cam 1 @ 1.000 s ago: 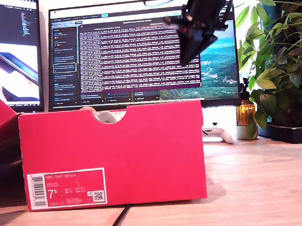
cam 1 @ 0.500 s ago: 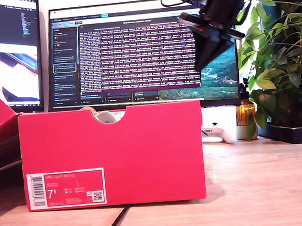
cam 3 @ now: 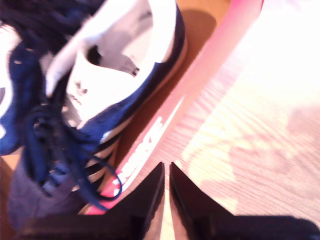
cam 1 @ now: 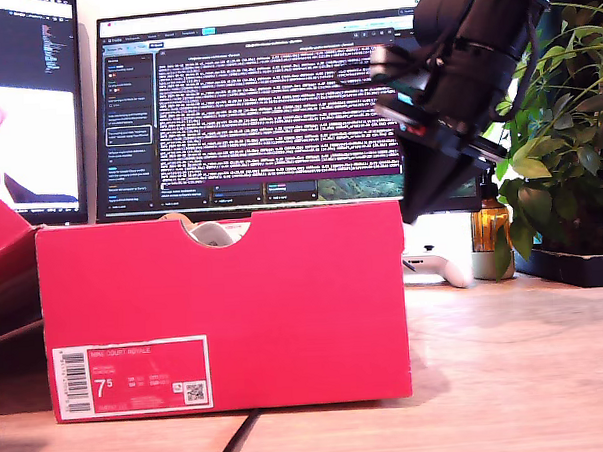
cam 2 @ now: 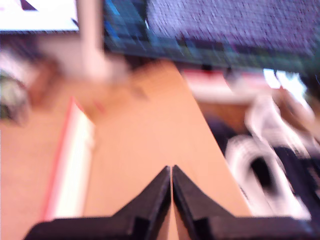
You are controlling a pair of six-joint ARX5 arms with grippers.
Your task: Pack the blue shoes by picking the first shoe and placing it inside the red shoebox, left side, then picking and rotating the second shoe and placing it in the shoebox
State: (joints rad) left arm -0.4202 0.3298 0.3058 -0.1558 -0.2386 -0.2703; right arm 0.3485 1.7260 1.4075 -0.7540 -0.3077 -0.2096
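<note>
The red shoebox [cam 1: 225, 309] stands on the wooden worktop [cam 1: 518, 367] before two monitors [cam 1: 266, 102]; both my fingers pairs are pressed together, empty.

The arm [cam 1: 460, 74] now hangs lower and further toward the exterior view's right, its dark tip just above the box's [cam 1: 225, 309] right top corner.

Sharp, evenly lit exterior view, monitors [cam 1: 276, 107] glowing, soft shadow under the red shoebox [cam 1: 225, 309]. Heavily smeared first wrist view, edges melting into streaks. Softly blurred second wrist view, glare bleaching the table [cam 3: 260, 125] and one blue shoe's [cam 3: 95, 100] white lining.
</note>
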